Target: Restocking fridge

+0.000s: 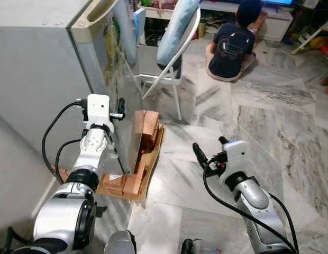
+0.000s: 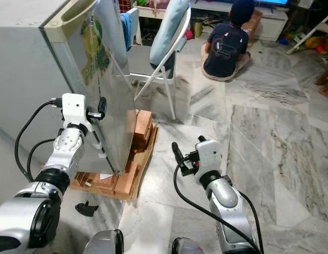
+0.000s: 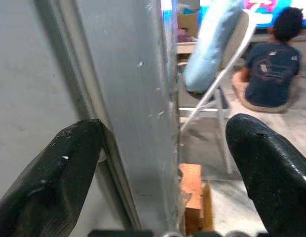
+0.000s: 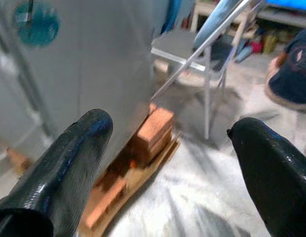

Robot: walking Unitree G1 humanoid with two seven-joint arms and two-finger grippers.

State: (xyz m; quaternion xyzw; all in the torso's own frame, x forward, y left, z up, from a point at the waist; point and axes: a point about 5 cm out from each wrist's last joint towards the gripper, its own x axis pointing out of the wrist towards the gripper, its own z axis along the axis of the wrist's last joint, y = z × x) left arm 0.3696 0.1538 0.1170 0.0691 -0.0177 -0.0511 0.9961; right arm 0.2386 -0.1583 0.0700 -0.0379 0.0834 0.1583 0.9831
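Observation:
The grey fridge (image 1: 32, 79) stands at the left, raised on bricks. Its silver door (image 1: 121, 79) carries a green sticker and faces the room. My left gripper (image 1: 117, 110) is up at the door's free edge and open. In the left wrist view one finger (image 3: 59, 173) lies on the fridge-body side and the other finger (image 3: 271, 168) on the door's front side, with the door edge (image 3: 165, 98) between them. My right gripper (image 1: 210, 147) hangs open over the marble floor to the right of the fridge, holding nothing.
Red bricks (image 1: 148, 129) and cardboard (image 1: 153, 161) sit under the fridge's front. A white folding chair (image 1: 172, 69) with a pale blue cushion stands just beyond the door. A person (image 1: 233, 42) sits on the floor farther back. A small black part (image 2: 87, 208) lies by the bricks.

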